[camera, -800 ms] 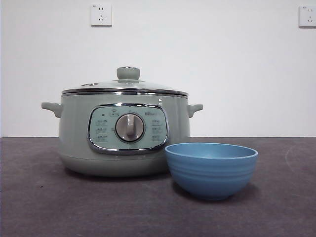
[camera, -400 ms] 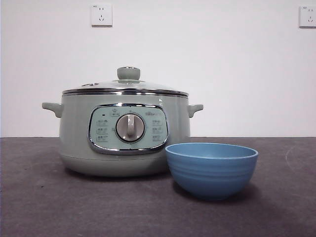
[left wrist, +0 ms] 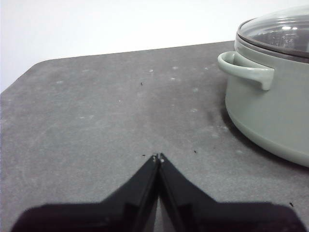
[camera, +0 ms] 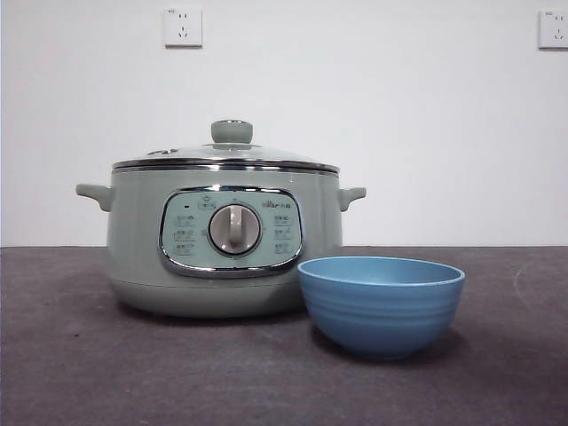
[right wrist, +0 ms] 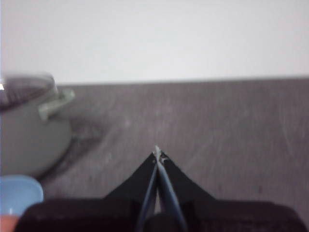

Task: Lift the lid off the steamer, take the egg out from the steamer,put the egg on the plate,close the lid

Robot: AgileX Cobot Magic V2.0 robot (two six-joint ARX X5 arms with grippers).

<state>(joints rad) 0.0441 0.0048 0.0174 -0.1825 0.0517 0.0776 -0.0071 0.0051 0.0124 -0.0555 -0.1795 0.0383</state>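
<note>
The lid point(camera: 225, 158) sits seated on the steamer point(camera: 224, 240), its pale green knob point(camera: 232, 131) upright at the centre and free on all sides, so the first lift turns on coming down onto that knob from above; neither arm shows in the front view, so both are well clear; the left tool point(left wrist: 158, 158) has its jaws pressed together, holding nothing, low over the bench point(left wrist: 96, 106) with the steamer's side handle point(left wrist: 246, 70) near and ahead to one side; the right tool point(right wrist: 157, 153) is likewise closed and empty, with the steamer farther off and blurred and the plate point(camera: 381, 304) showing only as a blue edge at that view's corner; by this the left arm looks the nearer to the lid; the plate stands just in front of the steamer, whether touching cannot be told; no egg is visible; the bench is dark, matt and faintly speckled; behind it a plain white wall carries two sockets point(camera: 183, 27).
</note>
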